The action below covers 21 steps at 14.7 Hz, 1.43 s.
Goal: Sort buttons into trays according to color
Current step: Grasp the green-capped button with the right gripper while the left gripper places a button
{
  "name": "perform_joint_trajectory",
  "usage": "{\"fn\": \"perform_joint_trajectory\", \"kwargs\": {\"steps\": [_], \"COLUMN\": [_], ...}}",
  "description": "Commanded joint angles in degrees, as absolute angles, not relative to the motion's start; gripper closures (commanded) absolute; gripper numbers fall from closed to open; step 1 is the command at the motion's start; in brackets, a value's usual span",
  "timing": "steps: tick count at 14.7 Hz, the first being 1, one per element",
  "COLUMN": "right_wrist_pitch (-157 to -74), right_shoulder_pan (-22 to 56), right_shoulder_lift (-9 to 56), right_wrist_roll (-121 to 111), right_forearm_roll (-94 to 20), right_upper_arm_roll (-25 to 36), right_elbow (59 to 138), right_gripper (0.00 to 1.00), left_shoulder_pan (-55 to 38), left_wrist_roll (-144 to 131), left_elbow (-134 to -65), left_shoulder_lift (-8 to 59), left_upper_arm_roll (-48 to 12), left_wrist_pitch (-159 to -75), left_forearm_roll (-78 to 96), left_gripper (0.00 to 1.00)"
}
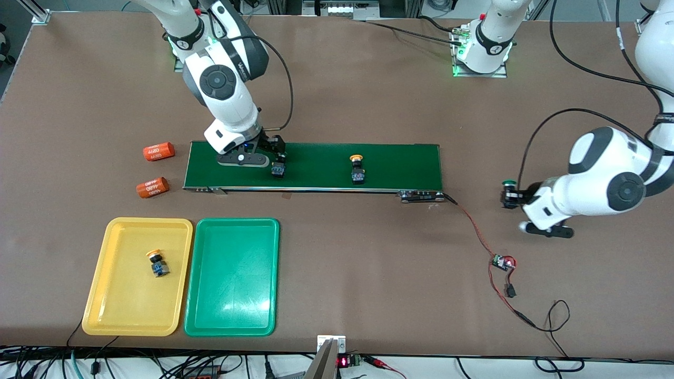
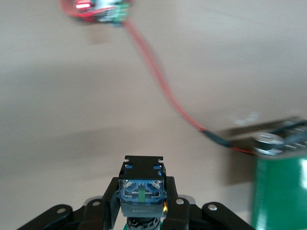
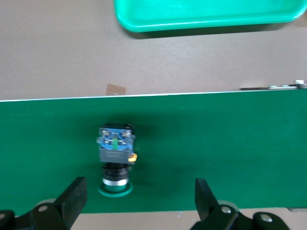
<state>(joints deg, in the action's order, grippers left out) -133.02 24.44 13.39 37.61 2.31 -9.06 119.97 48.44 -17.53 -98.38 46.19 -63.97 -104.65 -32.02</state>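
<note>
My right gripper [image 1: 275,158] is open, low over the dark green belt [image 1: 316,164]. A green-capped button [image 1: 277,170] lies there on its side. In the right wrist view that button [image 3: 115,149] lies ahead of my open gripper [image 3: 140,190], nearer to one finger [image 3: 76,192]. My left gripper [image 1: 509,197] is shut on the other green-capped button [image 2: 142,186], above bare table past the belt's end. A yellow-capped button [image 1: 357,168] lies on its side mid-belt. Another [image 1: 157,263] lies in the yellow tray [image 1: 121,310]. The green tray [image 1: 231,305] beside it holds nothing.
Two orange cylinders [image 1: 158,151] [image 1: 152,187] lie on the table off the belt's end toward the right arm's end. A red wire runs from the belt's motor end [image 1: 421,196] to a small circuit board [image 1: 503,261], close to my left gripper.
</note>
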Motion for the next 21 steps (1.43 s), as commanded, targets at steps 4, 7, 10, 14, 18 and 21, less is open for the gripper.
{"fn": "perform_joint_trajectory", "kwargs": {"steps": [4,7,10,14,18,21], "right_wrist_pitch": [-136.4,-139.82,-142.55,-143.09,-138.55,-125.72], "right_shoulder_pan": [24.96,24.26,24.08,23.12,21.36,20.57], "right_shoulder_lift": [17.84,20.47,22.49,23.55,22.33,23.02], "right_wrist_roll": [38.32,37.97,37.53,34.72,33.84,31.75], "right_forearm_roll": [1.84,1.85,2.55,2.55,2.55,2.55], "right_upper_arm_roll": [-9.14,-9.05,-8.96,-8.53,-8.53,-8.44], "right_elbow": [117.86,117.86,117.86,117.86,113.84,100.94], "right_gripper": [0.0,0.13,0.33,0.69,0.95,0.95], "left_shoulder_pan": [37.81,33.94,32.35,26.56,25.14,25.05], "left_wrist_roll": [-21.42,-28.37,-33.73,-45.33,-45.97,-45.97], "left_elbow": [-97.91,-98.61,-99.84,-100.28,-100.46,-102.38], "left_shoulder_lift": [45.79,45.79,45.79,46.05,46.14,46.32], "left_upper_arm_roll": [-65.3,-65.13,-65.21,-64.78,-64.43,-62.58], "left_wrist_pitch": [-103.8,-103.8,-104.06,-104.41,-105.64,-109.06], "left_forearm_roll": [-29.8,-29.97,-29.97,-30.32,-30.59,-30.76], "left_gripper": [1.0,0.99,0.99,0.99,0.99,0.99]}}
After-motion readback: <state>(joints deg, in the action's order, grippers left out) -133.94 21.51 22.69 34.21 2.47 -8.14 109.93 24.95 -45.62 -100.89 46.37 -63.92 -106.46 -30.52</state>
